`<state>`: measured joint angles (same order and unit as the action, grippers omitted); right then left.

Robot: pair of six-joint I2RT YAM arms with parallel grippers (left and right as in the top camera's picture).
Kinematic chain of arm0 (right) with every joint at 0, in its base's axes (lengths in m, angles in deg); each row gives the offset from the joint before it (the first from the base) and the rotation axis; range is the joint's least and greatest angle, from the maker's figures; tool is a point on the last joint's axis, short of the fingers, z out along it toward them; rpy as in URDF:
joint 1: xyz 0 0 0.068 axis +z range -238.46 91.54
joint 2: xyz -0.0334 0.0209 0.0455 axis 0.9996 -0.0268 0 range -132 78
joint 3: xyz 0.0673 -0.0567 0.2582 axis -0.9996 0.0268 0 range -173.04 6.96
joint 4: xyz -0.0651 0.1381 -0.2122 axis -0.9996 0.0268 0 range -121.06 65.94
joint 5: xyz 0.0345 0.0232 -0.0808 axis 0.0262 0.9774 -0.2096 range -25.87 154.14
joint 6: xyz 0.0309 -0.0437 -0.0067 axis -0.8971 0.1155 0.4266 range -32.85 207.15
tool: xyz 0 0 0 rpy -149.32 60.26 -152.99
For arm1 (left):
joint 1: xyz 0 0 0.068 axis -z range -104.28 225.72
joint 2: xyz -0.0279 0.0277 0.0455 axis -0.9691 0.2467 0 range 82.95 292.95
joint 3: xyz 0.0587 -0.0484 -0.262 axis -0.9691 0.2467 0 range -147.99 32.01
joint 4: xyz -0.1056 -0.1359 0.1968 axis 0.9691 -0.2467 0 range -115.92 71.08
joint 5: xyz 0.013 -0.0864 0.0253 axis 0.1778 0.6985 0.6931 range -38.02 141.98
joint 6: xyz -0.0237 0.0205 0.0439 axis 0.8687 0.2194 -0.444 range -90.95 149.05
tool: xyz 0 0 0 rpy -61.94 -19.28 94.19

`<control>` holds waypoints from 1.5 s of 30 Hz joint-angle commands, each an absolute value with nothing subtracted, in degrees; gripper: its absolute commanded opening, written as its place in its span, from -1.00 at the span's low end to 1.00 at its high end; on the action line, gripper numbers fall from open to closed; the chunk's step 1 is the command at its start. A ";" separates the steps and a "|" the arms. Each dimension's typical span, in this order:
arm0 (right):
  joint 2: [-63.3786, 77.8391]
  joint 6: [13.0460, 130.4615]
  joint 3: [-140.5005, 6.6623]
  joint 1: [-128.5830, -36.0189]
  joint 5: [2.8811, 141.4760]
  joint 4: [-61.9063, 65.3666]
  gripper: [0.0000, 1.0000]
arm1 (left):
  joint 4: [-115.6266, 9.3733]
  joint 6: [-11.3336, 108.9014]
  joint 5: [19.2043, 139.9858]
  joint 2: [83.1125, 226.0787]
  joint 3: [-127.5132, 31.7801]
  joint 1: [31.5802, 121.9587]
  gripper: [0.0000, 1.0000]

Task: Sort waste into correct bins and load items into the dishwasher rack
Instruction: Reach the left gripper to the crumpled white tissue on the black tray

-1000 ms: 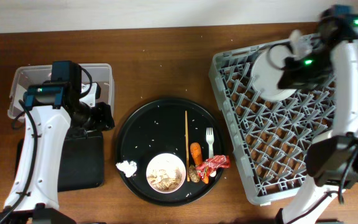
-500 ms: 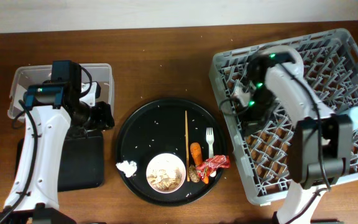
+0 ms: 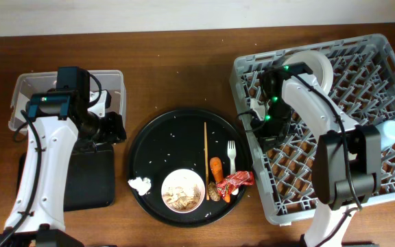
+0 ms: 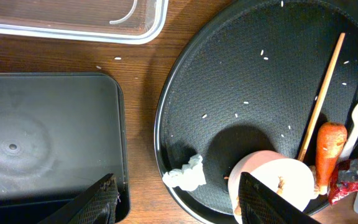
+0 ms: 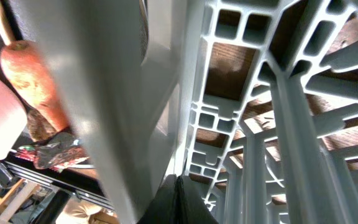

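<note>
The grey dishwasher rack stands at the right, with the pale plate upright at its back and the light blue cup at its right side. My right gripper is shut and empty, low against the rack's left wall. My left gripper is open and empty above the round tray's left edge. The white bowl holds beige scraps. Beside it lie the chopstick, fork, carrot, red wrapper and brown lump. The cream cup is out of view.
The waste and dishes sit on a large round black tray in the middle. The clear tub is at the back left, with the flat black tray in front of it under my left arm.
My right arm has swung from the rack's far right corner down to its left wall. The plate now stands at the rack's back and the blue cup shows. The left arm is still.
</note>
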<state>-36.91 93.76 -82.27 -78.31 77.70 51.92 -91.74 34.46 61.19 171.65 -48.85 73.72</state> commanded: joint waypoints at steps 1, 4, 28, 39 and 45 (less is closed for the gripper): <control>-36.56 94.38 -85.44 -76.96 84.28 52.01 -0.92 | -91.69 34.81 61.80 171.00 -49.42 73.83 0.24; -36.56 94.35 -86.97 -76.96 85.43 51.60 -0.92 | -91.67 34.81 61.80 170.98 -49.42 73.83 0.24; -13.33 89.22 -100.26 -100.23 78.94 61.10 0.97 | -92.81 39.33 57.06 171.00 -38.01 88.01 0.41; -13.48 89.26 -98.36 -100.87 79.12 60.69 0.97 | -79.87 40.18 57.10 171.00 -23.50 89.17 0.42; -13.48 89.26 -98.36 -100.87 79.12 60.71 0.97 | -75.98 40.18 57.08 171.00 -19.12 89.24 0.41</control>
